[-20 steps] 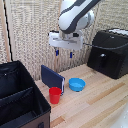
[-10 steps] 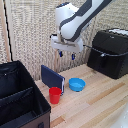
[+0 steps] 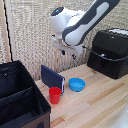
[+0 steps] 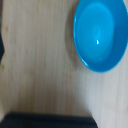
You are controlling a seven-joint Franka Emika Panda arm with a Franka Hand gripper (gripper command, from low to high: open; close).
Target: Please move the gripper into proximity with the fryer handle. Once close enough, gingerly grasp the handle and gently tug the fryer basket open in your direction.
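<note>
The black boxy air fryer [image 3: 111, 52] stands at the exterior view's right on the wooden table. Its basket [image 3: 102, 62] is the lower front part and looks closed. The fryer handle [image 3: 93, 52] juts from the front face toward the arm. My gripper [image 3: 69, 54] hangs under the white wrist block, above the blue bowl [image 3: 76, 84] and to the left of the handle, apart from it. Its two dark tips stand apart and hold nothing. The wrist view shows the blue bowl [image 4: 100, 35] on the wood and none of my fingers.
A red cup [image 3: 55, 94] and a dark blue flat panel [image 3: 52, 77] stand left of the bowl. A large black fabric divided bin [image 3: 20, 100] fills the front left. A dark edge [image 4: 50, 120] crosses the wrist view. A slatted wall is behind.
The arm's upper links have swung a little and the wrist has shifted slightly. The gripper stays above the blue bowl, left of the fryer. Nothing on the table has moved.
</note>
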